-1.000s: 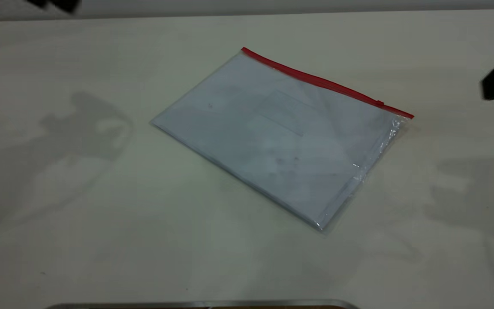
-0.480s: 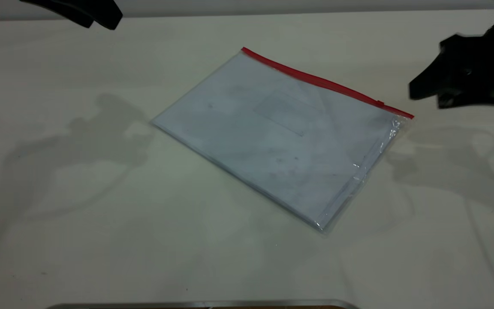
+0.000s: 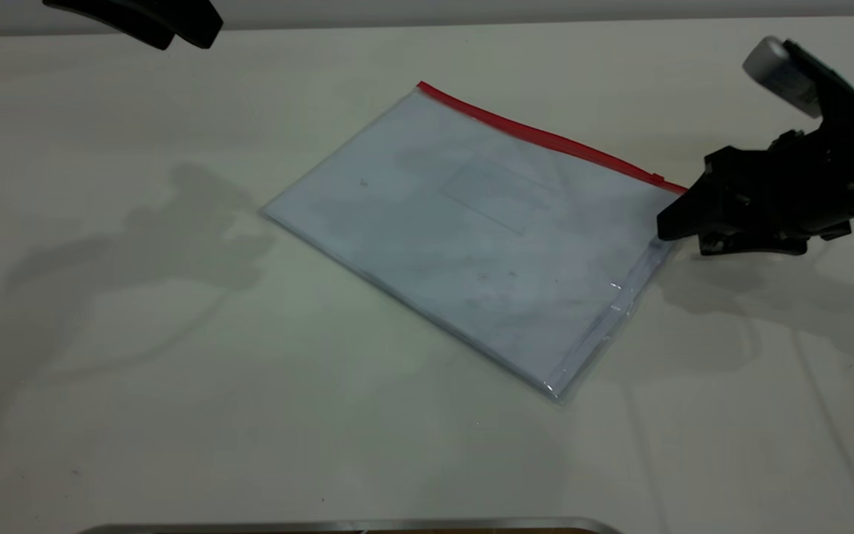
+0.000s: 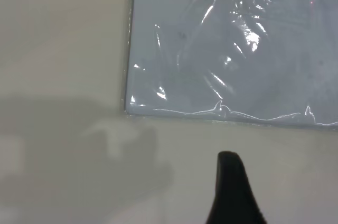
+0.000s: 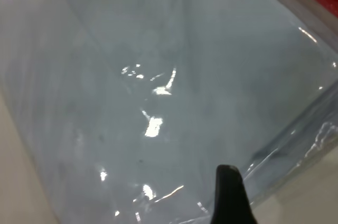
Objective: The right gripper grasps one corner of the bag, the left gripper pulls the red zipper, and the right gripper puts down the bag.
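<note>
With its fingers hard to read, the right hand hovers at the bag's right corner, hiding the red zipper's end. One bag lies flat mid-desk, open room all round. Far left, the left hand, cut off, grip unclear.

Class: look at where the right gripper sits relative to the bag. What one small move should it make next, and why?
Probably a short advance and dip onto the corner, then a close. The right gripper sits at the bag's right corner, just below the end of the red zipper, and the bag lies flat on the table, not yet lifted. The left gripper waits far off.
</note>
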`<state>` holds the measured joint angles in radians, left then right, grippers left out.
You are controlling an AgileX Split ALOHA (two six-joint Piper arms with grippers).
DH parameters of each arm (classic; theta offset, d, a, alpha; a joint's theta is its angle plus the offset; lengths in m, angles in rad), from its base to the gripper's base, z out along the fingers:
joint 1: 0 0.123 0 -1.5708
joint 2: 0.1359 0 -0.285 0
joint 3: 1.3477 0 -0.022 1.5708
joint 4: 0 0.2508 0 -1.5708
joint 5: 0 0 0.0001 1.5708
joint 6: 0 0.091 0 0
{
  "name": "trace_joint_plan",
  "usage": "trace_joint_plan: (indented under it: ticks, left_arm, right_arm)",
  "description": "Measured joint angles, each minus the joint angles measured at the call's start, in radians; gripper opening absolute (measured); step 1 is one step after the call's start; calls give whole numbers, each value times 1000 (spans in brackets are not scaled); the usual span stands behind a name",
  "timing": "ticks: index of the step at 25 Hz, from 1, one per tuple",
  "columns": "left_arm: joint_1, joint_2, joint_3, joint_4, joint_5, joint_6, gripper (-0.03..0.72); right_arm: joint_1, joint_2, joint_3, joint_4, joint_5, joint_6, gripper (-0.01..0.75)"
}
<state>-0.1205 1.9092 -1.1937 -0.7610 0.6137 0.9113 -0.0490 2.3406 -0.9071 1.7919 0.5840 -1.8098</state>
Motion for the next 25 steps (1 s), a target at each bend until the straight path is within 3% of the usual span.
trace_joint_plan:
  ticks: [8,19,25]
  left_arm:
    - [0,0,0,-1,2,0,541]
    - [0,1,0,-2,4,0,518]
    - [0,1,0,-5,4,0,518]
  right_arm:
    - [0,50,-80,1,-56,-48,535]
    - [8,62,-113,1,111,-89,535]
    - [19,62,-113,1,135,-107,532]
